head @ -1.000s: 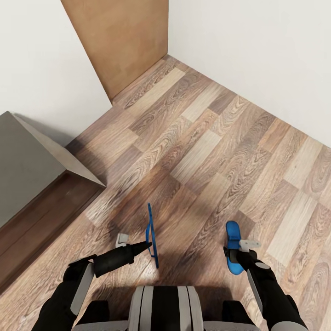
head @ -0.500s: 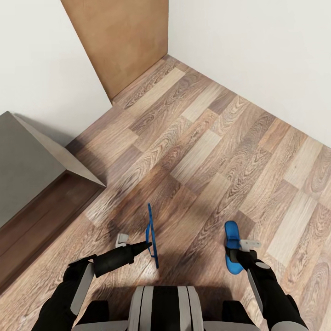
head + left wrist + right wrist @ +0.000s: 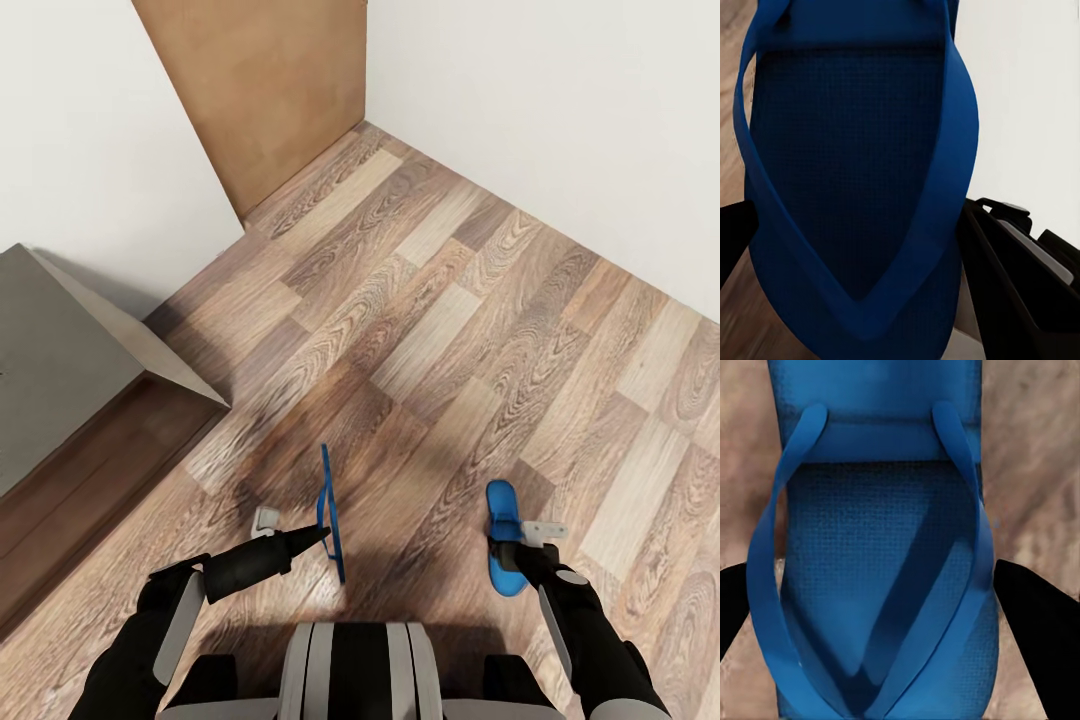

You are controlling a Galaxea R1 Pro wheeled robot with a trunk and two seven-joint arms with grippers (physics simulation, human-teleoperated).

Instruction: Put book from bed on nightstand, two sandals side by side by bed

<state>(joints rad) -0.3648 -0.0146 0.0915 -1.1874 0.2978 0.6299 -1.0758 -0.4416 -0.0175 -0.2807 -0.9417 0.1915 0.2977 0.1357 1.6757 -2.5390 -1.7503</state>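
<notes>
Two bright blue sandals are in my grippers. My left gripper (image 3: 321, 537) is shut on one sandal (image 3: 329, 495), holding it on edge above the wood floor; up close its sole (image 3: 855, 187) stands between the dark fingers (image 3: 1020, 292). My right gripper (image 3: 510, 550) is shut on the other sandal (image 3: 500, 500), which lies flat and low over the floor, straps up (image 3: 885, 555). A cabinet (image 3: 60, 340) shows at the left, with a hard-edged grey top over a dark wooden front (image 3: 90, 480). The book and the nightstand are out of view.
A brown door (image 3: 260, 90) stands in the far corner between white walls (image 3: 560, 110). Wood-plank floor (image 3: 430, 320) stretches from the cabinet's corner to the right wall. My trunk (image 3: 355, 670) shows at the bottom edge.
The right gripper and its sandal have edged slightly left. The left arm and its sandal have stayed put.
</notes>
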